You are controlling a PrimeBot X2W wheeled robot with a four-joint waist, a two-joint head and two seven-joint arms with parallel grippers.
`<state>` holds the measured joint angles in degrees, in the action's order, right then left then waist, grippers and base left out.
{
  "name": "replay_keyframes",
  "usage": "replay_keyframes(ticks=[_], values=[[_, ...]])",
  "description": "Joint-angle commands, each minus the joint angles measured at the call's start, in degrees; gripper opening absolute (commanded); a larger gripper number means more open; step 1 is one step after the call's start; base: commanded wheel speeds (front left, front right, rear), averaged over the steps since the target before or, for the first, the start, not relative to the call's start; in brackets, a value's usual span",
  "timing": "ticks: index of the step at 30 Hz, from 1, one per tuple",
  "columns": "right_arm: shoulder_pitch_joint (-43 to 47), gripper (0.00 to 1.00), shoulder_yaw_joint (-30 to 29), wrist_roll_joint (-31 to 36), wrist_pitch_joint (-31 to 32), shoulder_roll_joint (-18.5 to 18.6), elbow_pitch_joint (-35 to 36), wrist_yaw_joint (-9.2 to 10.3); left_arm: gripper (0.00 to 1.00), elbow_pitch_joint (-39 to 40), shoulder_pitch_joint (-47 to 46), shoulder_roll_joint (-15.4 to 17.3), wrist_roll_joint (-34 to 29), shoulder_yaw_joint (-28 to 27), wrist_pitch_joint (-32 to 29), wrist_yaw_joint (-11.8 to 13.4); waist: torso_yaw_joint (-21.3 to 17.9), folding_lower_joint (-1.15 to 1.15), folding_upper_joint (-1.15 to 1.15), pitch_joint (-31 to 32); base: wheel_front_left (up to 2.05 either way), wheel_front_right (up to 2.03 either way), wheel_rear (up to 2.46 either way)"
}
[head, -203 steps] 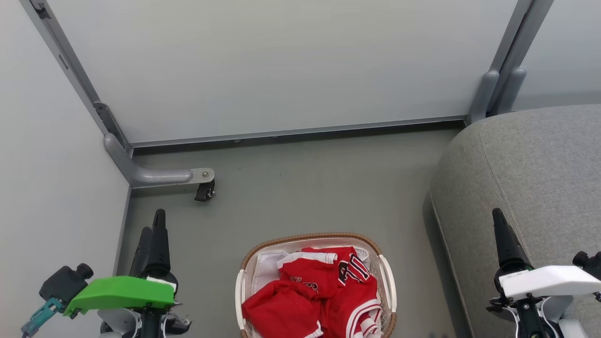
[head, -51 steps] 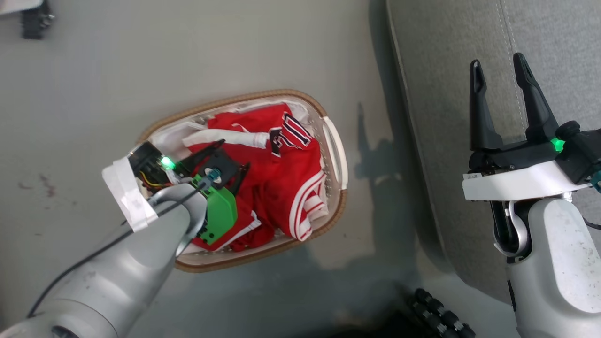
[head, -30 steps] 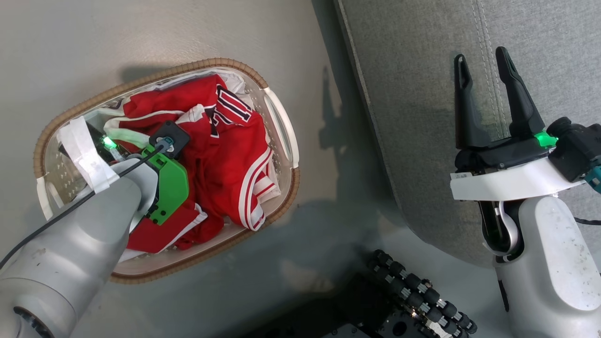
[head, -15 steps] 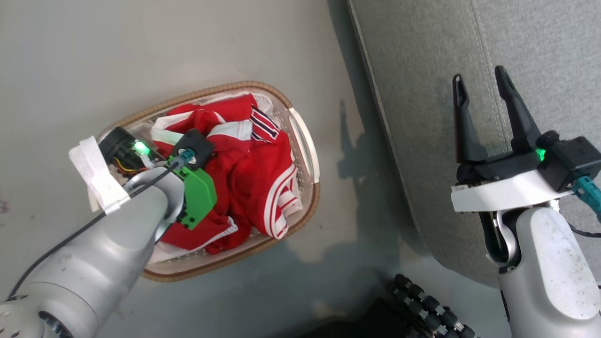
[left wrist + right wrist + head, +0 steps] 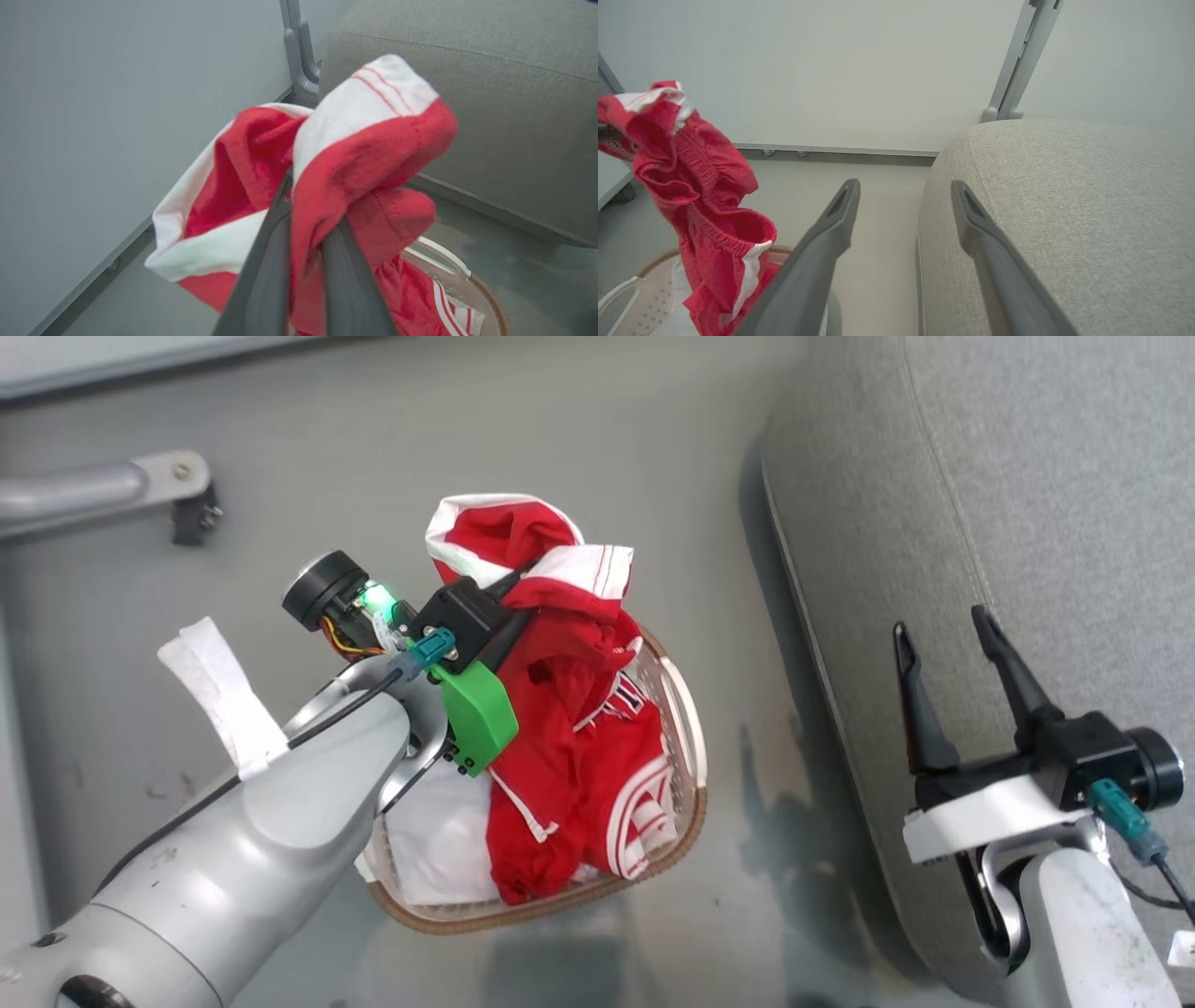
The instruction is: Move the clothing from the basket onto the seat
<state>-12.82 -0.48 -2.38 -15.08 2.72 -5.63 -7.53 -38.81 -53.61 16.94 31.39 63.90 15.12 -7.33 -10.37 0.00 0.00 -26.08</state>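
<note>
The left claw (image 5: 512,593) is pinched tight on a bunch of red clothes (image 5: 560,709). The clothes are bright red with white bands and thin stripes, all crumpled. Their top part is up above the basket (image 5: 686,747), and the rest hangs down inside it by the right rim. A white sheet (image 5: 439,840) lies in the basket's left side. The big grey seat (image 5: 980,476) is near. The right claw (image 5: 941,622) is wide open at the seat's edge, holding nothing.
</note>
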Motion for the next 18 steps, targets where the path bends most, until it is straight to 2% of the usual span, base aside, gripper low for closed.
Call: replay_keyframes(ticks=[1,10,18], values=[[1.63,1.00,0.10,0.38,-0.14,0.31,-0.31,0.08,0.00,1.40,0.91,0.43,-0.98,-0.69,0.03,-0.03,6.96,0.00,0.00,11.29,0.00,0.00,0.00],[6.35,1.00,2.52,-0.15,-0.13,0.29,-1.88,0.08,0.00,8.58,-1.86,2.04,-4.95,-4.52,0.04,-0.18,8.73,0.00,0.00,22.30,0.00,0.00,0.00],[5.54,1.00,7.33,0.03,-0.13,0.26,-1.58,0.08,0.00,10.45,-8.08,2.51,-5.65,-5.71,0.04,-0.21,9.09,0.00,0.00,25.60,0.00,0.00,0.00]])
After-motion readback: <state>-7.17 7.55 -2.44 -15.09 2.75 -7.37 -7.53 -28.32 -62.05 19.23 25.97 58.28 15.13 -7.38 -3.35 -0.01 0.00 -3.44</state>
